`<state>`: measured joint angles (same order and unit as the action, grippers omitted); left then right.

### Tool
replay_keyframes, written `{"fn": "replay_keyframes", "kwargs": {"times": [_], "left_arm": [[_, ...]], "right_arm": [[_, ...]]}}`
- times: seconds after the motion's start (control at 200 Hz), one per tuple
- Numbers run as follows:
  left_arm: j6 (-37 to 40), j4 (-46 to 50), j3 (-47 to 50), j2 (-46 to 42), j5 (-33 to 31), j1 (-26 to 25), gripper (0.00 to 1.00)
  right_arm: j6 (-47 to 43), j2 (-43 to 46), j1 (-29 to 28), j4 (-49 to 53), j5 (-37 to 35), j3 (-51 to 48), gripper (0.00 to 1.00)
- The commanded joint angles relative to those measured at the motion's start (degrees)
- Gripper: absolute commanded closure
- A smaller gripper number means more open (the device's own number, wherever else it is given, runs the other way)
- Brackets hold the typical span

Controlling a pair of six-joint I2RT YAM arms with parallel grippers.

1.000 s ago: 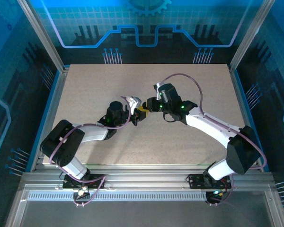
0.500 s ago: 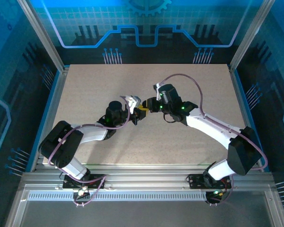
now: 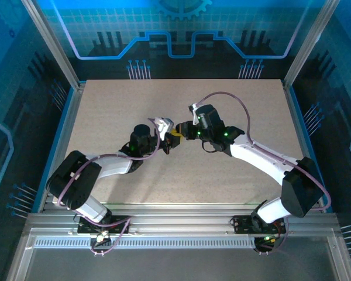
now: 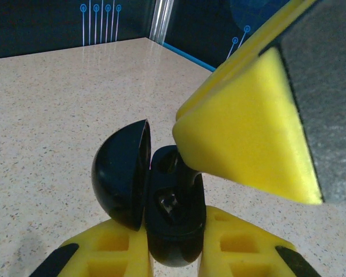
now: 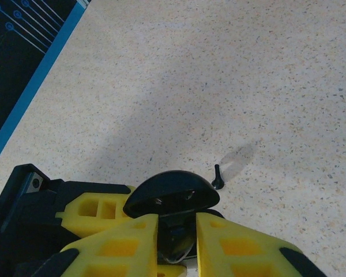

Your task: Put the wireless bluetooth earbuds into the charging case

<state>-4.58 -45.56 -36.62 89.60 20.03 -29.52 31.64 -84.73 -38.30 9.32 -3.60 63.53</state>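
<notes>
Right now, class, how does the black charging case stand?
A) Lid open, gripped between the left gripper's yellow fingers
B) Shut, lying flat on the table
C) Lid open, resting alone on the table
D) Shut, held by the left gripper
A: the left wrist view shows the charging case wedged between the yellow fingers of the left gripper, with its domed lid swung open to one side.

charging case (image 4: 147,196): glossy black, lid and body | left gripper (image 4: 174,248): bright yellow fingers | right gripper (image 5: 177,236): same yellow, dark grey backing | earbud (image 5: 218,178): black | table (image 3: 234,175): pale beige, fine dark speckle | left arm (image 3: 114,165), right arm (image 3: 263,158): white and black, purple cables | back wall (image 3: 175,35): dark blue, light-blue circuit lines
</notes>
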Motion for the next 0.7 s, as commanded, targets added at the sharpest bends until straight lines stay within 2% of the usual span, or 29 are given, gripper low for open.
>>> {"fn": "replay_keyframes", "kwargs": {"times": [0.0,0.095,0.24,0.455,0.695], "left_arm": [[0.40,-2.06,-2.58,-2.84,1.85,-0.39,0.88],[0.93,-1.27,-2.49,-3.54,1.93,-0.43,0.87],[2.52,0.42,-2.32,-4.65,1.85,-0.38,0.86],[8.48,1.27,-0.29,-5.91,2.02,-0.45,0.86],[17.54,1.89,1.90,-7.04,0.83,-0.65,0.87]], "right_arm": [[-0.48,1.05,-1.54,-0.49,2.15,-0.85,0.75],[-0.34,1.64,-1.59,-0.52,2.41,-0.55,0.71],[-0.41,4.24,-1.37,-0.73,2.72,0.02,0.59],[0.65,11.55,1.41,2.85,6.16,-0.23,0.56],[6.78,13.56,7.49,12.06,21.90,1.37,0.54]]}}
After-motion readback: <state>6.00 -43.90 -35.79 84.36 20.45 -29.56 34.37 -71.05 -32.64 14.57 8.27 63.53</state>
